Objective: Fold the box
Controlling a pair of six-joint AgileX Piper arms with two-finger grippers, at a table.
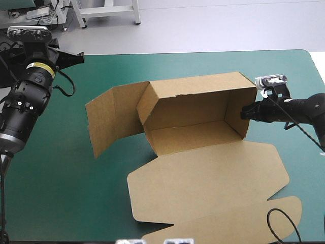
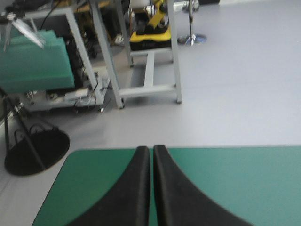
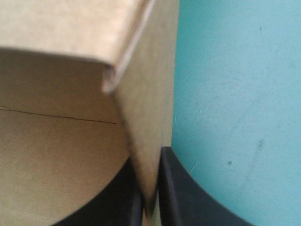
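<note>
Light fell bright and even from above over my counter (image 1: 51, 193), with no hard glare on its teal-green cover. The box (image 1: 203, 117) threw only soft shadows: a faint one beside its open left flap, and a darker one under the box's left side. Inside the box, the far wall was dim and the lower panel better lit. Past my left tool (image 2: 151, 150) the pale floor (image 2: 235, 70) was brightest. In my right wrist view the board's inner face lay in shade.
</note>
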